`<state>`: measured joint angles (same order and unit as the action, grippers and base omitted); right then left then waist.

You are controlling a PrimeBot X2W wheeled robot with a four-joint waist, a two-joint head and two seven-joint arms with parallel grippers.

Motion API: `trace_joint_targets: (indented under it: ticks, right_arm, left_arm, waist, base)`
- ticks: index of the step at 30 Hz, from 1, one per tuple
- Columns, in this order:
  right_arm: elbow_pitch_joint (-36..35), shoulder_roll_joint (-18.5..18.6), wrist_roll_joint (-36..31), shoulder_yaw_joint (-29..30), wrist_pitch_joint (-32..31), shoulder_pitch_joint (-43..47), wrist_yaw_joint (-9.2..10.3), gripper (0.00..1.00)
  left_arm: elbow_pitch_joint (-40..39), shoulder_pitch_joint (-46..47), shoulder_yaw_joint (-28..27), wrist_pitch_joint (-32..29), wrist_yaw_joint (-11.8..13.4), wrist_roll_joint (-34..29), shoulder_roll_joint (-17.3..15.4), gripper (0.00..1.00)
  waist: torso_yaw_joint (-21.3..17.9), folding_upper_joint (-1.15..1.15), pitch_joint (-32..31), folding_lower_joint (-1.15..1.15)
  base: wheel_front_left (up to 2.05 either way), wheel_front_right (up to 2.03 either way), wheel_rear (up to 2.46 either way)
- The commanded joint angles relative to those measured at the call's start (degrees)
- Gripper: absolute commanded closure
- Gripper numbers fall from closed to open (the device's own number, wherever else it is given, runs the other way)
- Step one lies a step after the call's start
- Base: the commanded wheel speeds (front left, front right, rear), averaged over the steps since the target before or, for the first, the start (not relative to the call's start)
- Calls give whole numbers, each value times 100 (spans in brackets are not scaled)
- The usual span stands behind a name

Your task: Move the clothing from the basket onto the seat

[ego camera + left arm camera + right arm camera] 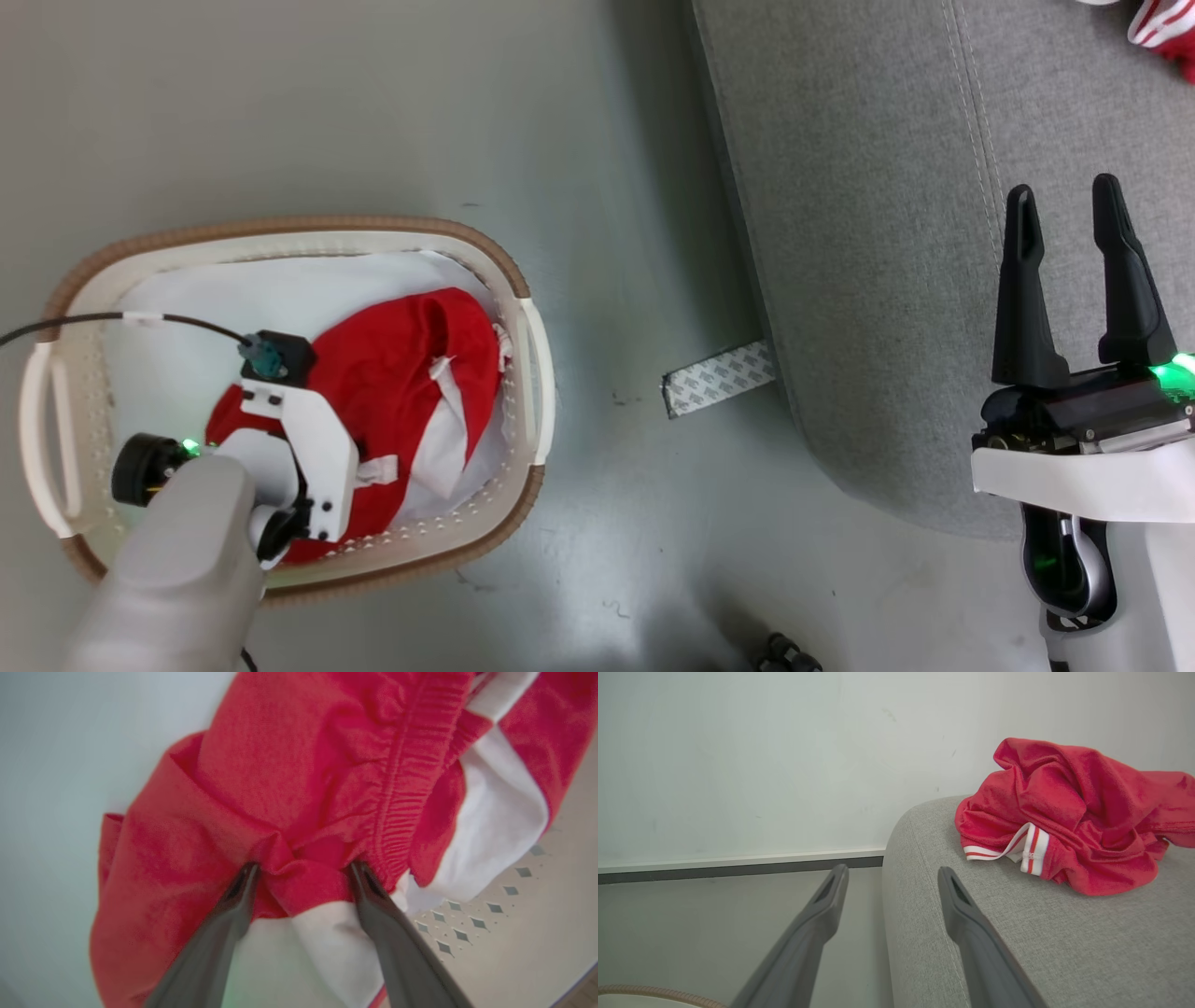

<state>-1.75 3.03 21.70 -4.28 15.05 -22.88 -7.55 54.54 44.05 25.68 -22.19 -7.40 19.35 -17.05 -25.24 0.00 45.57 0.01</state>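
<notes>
Lower left, our wide left fingers (219, 942) straddle the red garment (299, 779) in the basket (280, 227); next we should pinch and lift; right fingers (1022, 299) wide too.

Landmark: white strip (719, 378) with grey repeated print, lying flat on glossy grey-green floor (373, 112)
Small dark mark (618, 399) on floor, just left of white strip
Plain white pad (308, 289) well left of white strip
Small black object (789, 655) well below white strip, cut by frame edge, too little visible to identify
Pale wall (738, 756) with white skirting band (738, 858), dark line under it; place relative to white strip cannot tell
</notes>
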Motion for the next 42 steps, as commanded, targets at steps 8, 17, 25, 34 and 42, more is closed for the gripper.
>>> trace_joint_targets:
  ticks: [8, 17, 25, 34, 42]
  right_arm:
    - [12, -20, 174, -45, 18, -45, 13, 0]
    - [84, -16, 17, 77, 18, -104, 13, 0]
    - [303, -11, -323, 48, 18, 129, 13, 0]
    - [679, 233, -305, -184, 9, 606, 13, 0]
    - [899, 393, -163, -404, 3, 1132, 13, 0]
  left_arm:
    - [363, 147, 556, -327, 1, 166, -80, 100]
    - [254, 151, 941, 318, 3, 572, 65, 100]
    - [84, -273, 1289, 1280, 3, 1102, 398, 100]
    - [-472, -783, 1618, 2260, 2, 1659, 595, 100]
    - [-1286, -1030, 1584, 2778, 9, 1934, 645, 100]
  waist:
    - [-126, 0, 170, -1]
    - [131, 0, -306, -1]
    - [578, 0, -1639, -1]
    - [1146, 0, -3076, -1]
    - [1580, 0, -3987, -1]
  base:
    - [0, 0, 0]
    - [0, 0, 0]
    - [0, 0, 0]
    - [0, 0, 0]
    - [0, 0, 0]
